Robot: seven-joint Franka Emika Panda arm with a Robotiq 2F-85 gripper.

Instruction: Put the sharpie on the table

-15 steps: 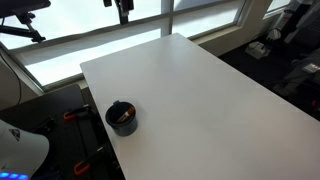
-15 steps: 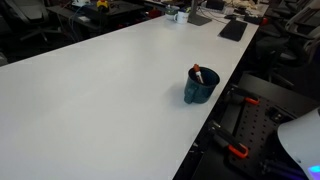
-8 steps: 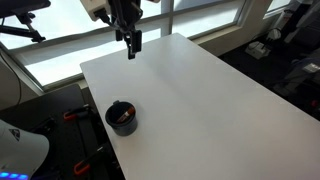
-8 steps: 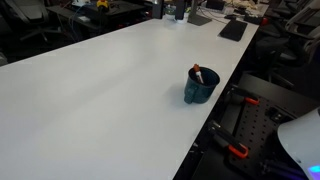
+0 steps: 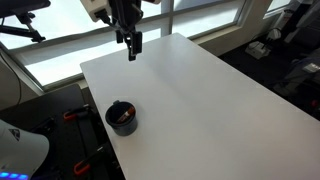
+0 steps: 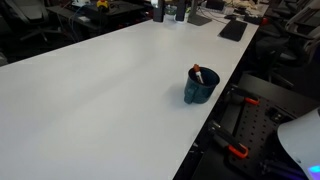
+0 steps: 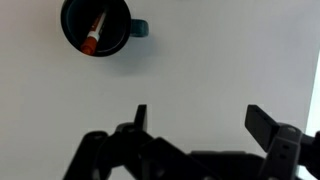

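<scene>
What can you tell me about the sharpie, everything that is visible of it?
The sharpie is a slim marker with a red part and a paler part; finer details are too small to tell. It stands tilted inside the dark cup, leaning on the cup's inner wall. The cup sits near an edge of the white table. Only the cup touches the marker; the open gripper is far from it.

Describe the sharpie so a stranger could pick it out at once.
Start at the large white table; near one edge stands a dark cup with a handle. The sharpie leans inside it, a slim pen showing red, and is the only thing in the cup.
</scene>
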